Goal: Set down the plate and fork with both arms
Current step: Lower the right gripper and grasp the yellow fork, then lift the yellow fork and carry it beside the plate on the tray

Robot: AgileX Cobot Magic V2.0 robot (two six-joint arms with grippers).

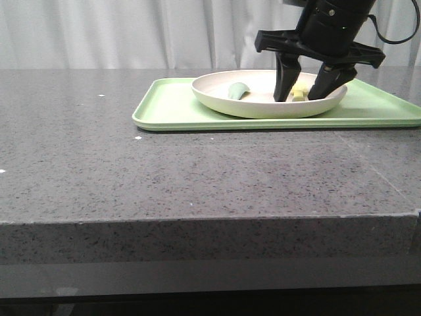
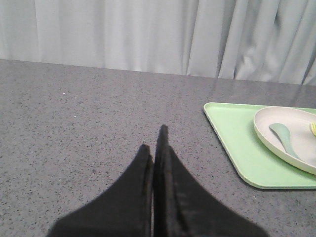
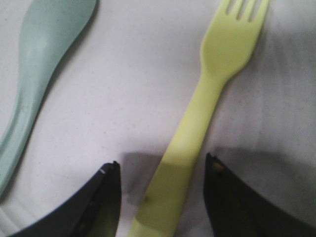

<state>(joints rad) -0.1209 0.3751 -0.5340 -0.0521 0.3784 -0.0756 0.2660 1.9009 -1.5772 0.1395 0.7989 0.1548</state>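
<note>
Front view: the plate [image 1: 263, 99] sits on a green tray [image 1: 171, 108] at the table's [image 1: 164, 178] two o'clock. The right gripper [image 1: 304, 89] reaches into the plate, fingers spread either side of the fork [image 1: 299, 93]; a grey-green spoon [image 1: 238, 90] lies at the plate's nine o'clock.

Left wrist view: the left gripper [image 2: 154, 143] hangs over bare table, fingers pressed together, tray and plate at three o'clock.

Right wrist view: the fork's handle lies between the parted fingers [image 3: 106, 197], not pinched.
</note>
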